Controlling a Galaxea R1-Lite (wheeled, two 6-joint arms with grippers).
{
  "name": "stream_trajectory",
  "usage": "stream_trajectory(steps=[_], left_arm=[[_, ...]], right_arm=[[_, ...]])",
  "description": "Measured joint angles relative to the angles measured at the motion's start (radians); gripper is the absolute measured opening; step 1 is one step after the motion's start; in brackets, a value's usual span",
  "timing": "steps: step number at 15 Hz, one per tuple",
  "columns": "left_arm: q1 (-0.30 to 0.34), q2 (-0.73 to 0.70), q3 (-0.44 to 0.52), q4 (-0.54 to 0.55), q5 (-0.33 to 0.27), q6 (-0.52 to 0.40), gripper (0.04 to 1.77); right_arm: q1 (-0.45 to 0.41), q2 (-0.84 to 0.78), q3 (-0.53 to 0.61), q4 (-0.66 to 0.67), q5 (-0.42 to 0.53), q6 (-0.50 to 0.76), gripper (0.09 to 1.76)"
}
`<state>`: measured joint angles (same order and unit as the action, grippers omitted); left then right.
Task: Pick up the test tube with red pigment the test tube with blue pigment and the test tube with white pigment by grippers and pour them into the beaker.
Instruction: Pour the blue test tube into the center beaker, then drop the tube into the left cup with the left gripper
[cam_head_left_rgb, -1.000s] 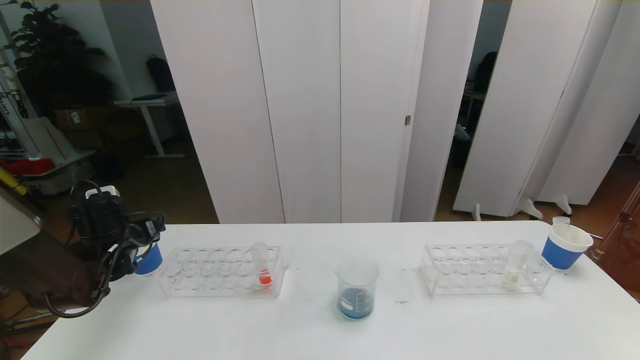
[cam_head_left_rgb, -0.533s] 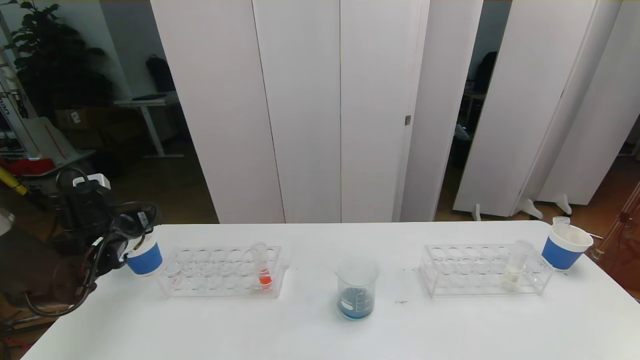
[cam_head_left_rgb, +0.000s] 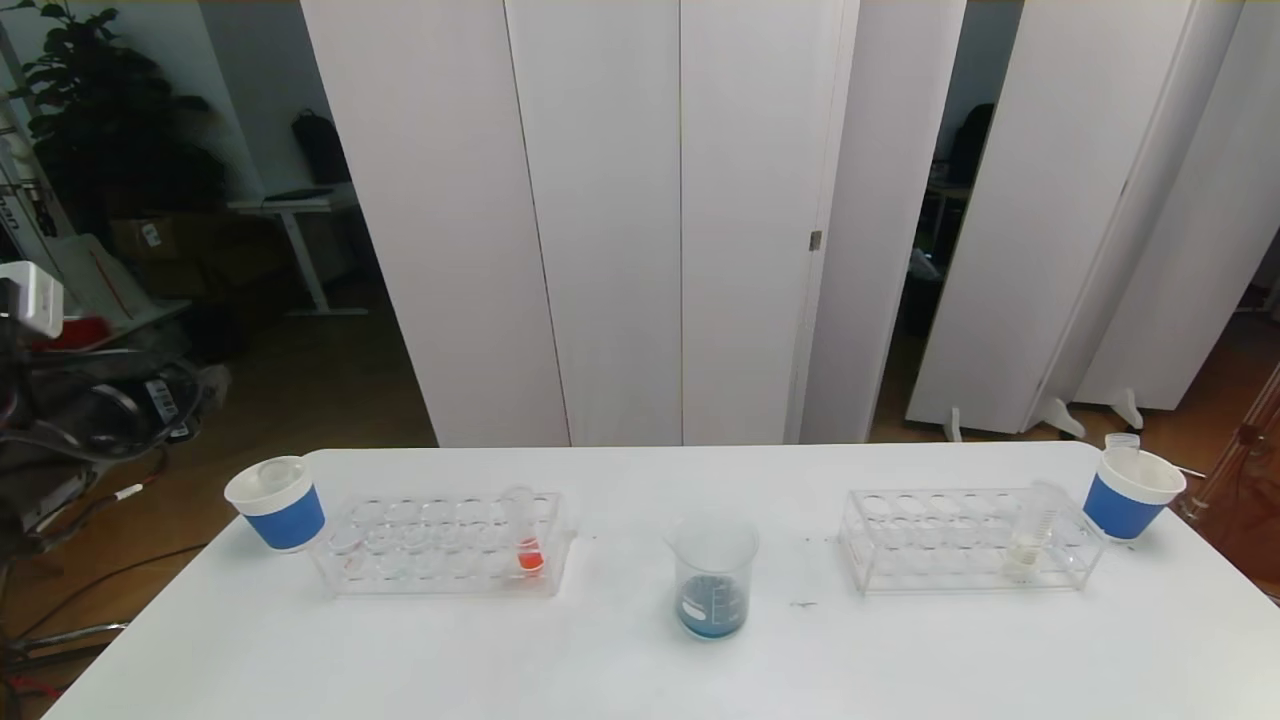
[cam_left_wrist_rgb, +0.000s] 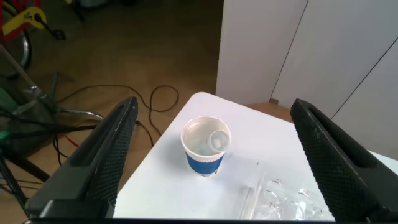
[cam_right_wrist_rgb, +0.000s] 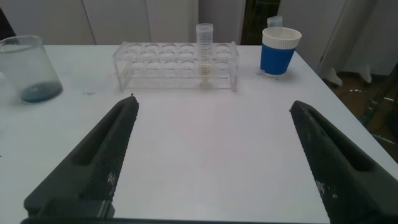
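The left arm (cam_head_left_rgb: 60, 420) is cut by the head view's edge and blurred, so its gripper cannot be made out there. The right arm does not appear in that view. In the left wrist view the rack (cam_left_wrist_rgb: 280, 199) is cut by the frame. The tube in the cup (cam_left_wrist_rgb: 206, 147) hides its content.

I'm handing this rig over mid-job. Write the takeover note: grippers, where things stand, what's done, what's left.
Left gripper: open, empty, off the table's left end above the left paper cup, which holds a discarded tube.
Right gripper: open, empty, above the table's right part.
Beaker: centre, blue liquid at the bottom, so blue looks poured.
Red tube: in left rack.
White tube: in right rack.
Left: pour red and white.
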<state>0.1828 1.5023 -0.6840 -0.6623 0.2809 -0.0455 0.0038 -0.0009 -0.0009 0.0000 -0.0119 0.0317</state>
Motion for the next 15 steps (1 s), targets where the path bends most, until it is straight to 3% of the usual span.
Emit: stream_trajectory(steps=[5, 10, 15], left_arm=[[-0.063, -0.407, 0.008, 0.356, -0.030, 0.070, 1.75], [-0.084, -0.840, 0.029, 0.667, -0.185, 0.197, 1.75], [-0.089, -1.135, 0.090, 0.784, -0.222, 0.224, 1.75]], right_arm=[[0.000, 0.000, 0.000, 0.000, 0.000, 0.000, 1.75], [0.000, 0.000, 0.000, 0.000, 0.000, 0.000, 1.75], [0.000, 0.000, 0.000, 0.000, 0.000, 0.000, 1.75]])
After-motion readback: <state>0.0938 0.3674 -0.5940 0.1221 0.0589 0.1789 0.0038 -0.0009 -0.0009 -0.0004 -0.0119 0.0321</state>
